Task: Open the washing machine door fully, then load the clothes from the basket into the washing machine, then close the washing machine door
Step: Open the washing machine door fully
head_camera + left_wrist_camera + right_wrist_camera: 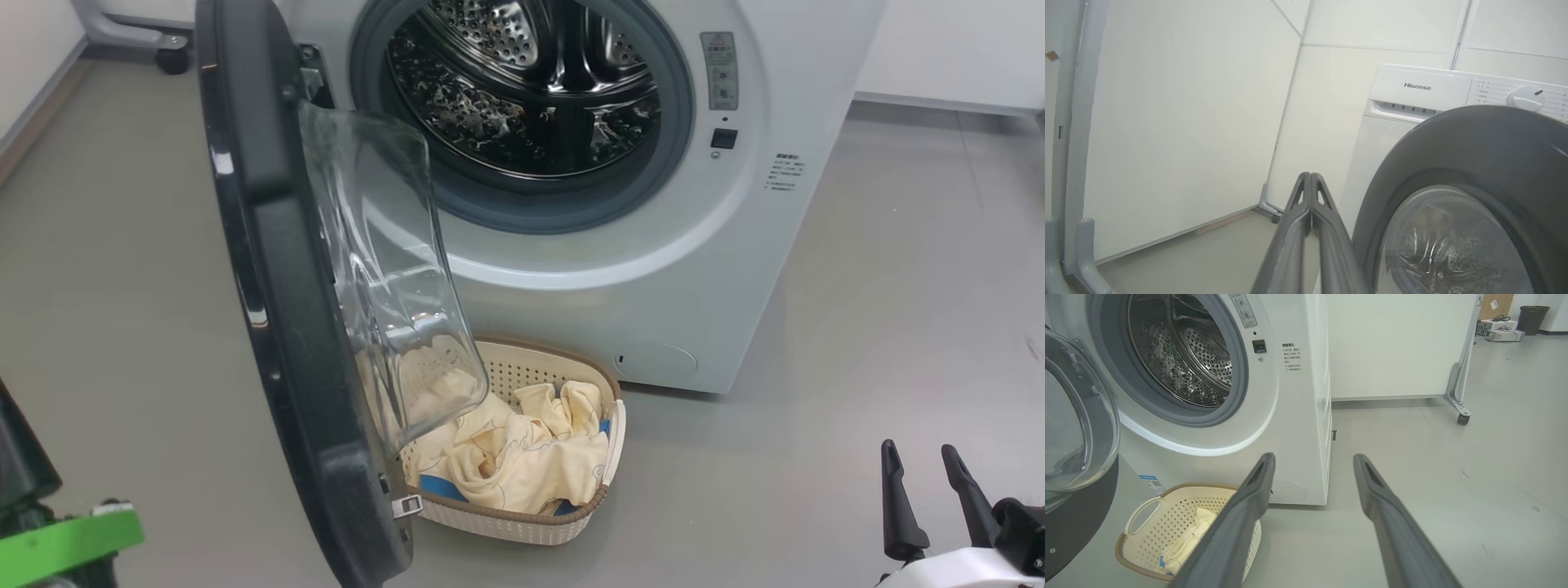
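Head view: door (pixel 277 327) stood swung out from the washer (pixel 653 269), its glass overlapping the basket (pixel 531 523) of clothes (pixel 522 457) on grey floor (pixel 857 327) at the washer's foot. Left gripper (pixel 1310 179) was closed, right gripper (pixel 1314 459) spread, both empty.

Floor (pixel 865 327): basket (pixel 522 524), washing machine (pixel 588 314), perhaps touching

Bright even light, faint shadows, sharp focus, glints on washing machine door (pixel 245 188)
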`<state>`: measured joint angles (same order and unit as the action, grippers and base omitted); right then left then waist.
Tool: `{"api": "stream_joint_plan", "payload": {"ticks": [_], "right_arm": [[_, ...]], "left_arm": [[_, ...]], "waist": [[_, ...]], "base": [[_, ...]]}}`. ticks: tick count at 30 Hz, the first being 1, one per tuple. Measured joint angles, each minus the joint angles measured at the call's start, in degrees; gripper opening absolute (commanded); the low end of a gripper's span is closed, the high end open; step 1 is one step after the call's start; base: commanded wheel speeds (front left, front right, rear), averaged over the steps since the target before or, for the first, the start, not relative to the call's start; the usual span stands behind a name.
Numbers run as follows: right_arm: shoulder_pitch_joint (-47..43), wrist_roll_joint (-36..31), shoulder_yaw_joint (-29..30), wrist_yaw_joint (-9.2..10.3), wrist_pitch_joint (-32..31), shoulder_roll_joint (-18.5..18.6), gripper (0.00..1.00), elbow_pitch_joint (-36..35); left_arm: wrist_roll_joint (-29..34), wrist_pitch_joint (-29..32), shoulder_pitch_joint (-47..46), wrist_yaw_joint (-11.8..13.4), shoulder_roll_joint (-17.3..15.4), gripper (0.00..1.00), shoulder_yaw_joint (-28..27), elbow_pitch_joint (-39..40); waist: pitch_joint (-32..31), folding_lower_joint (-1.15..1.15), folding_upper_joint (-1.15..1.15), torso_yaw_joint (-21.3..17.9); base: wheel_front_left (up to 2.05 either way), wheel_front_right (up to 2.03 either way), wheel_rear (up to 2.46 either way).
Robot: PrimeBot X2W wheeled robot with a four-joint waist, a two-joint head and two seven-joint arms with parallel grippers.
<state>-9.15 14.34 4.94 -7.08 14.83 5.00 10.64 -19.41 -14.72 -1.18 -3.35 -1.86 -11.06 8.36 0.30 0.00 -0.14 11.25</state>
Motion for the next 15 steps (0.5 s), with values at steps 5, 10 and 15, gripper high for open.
{"api": "stream_joint_plan", "payload": {"ticks": [5, 10, 15], "right_arm": [[-0.07, 0.01, -0.19, 0.00, 0.00, -0.03, 1.00, -0.02], [-0.09, 0.02, -1.11, 0.00, 0.00, -0.11, 1.00, -0.01], [-0.17, 0.10, -1.67, 0.00, 0.00, -0.19, 1.00, 0.05]], "left_arm": [[1.11, -0.01, -2.26, 0.05, 0.00, 0.00, 1.15, 6.81], [2.31, -0.02, -3.59, -0.10, -0.01, 0.00, 5.57, 13.46], [2.34, -0.18, -4.38, -1.14, -0.05, 0.00, 11.09, 18.90]], "waist": [[-0.34, 0.00, 0.00, 1.68], [-0.77, 0.00, 0.00, 2.99], [-1.38, 0.00, 0.00, 3.79]], "base": [[0.00, 0.00, 0.00], [0.00, 0.00, 0.00], [0.00, 0.00, 0.00]]}}
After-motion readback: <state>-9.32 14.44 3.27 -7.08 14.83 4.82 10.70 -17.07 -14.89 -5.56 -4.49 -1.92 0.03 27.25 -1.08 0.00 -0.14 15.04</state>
